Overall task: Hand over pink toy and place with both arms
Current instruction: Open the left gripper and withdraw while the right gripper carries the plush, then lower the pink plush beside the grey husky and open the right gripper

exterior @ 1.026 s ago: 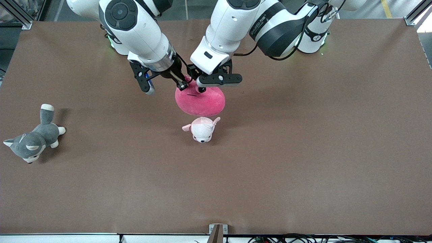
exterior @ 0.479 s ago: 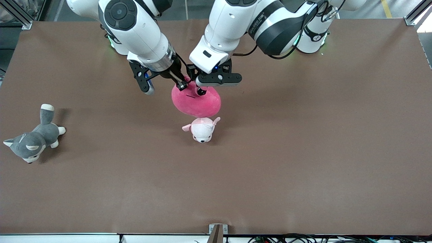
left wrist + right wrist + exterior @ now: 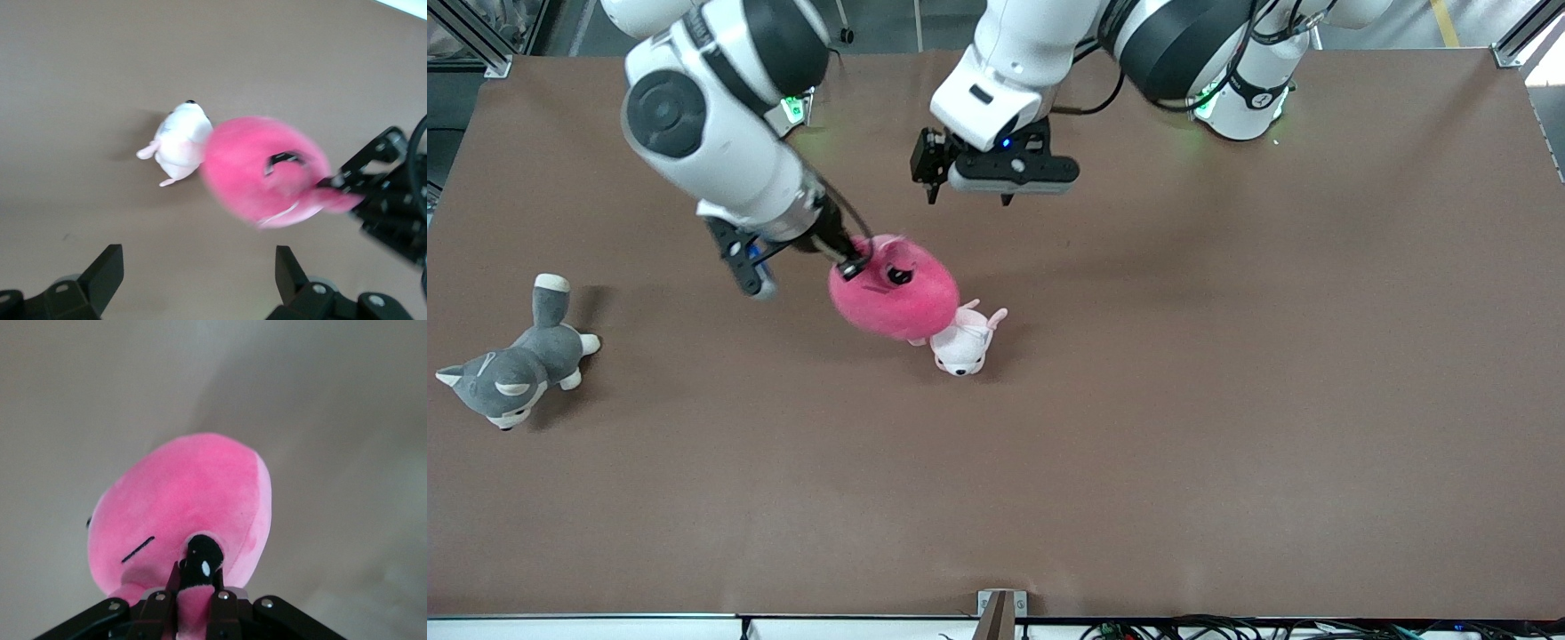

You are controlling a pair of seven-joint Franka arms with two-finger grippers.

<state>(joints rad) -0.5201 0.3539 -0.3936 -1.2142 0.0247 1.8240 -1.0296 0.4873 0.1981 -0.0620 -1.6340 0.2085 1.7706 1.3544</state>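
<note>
My left hand (image 3: 967,193) had just let go. A moment earlier both my hands were pinched onto the top of the round hot-pink plush toy with bulging dark eyes (image 3: 895,289); by this moment the left hand's fingers (image 3: 101,272) stood wide apart with nothing between them, and it had lifted clear, hanging over bare brown desk (image 3: 1227,400) above and apart from the toy.

My right hand (image 3: 852,264) stayed clamped on a tuft at the toy's upper edge, fingers narrow around the plush, and it had swung the toy away from the left hand, toward the right arm's end of the desk. The toy dangled below that hand, in the air as far as I could judge, and it overlapped the small white plush puppy with pale pink ears (image 3: 963,342) lying on the desk just beneath it; whether they touched I could not tell.

So I judged the handover done: the toy now belonged to my right hand alone. What remained was setting it down. The grey and white husky plush (image 3: 511,369) lay well off from both hands.
</note>
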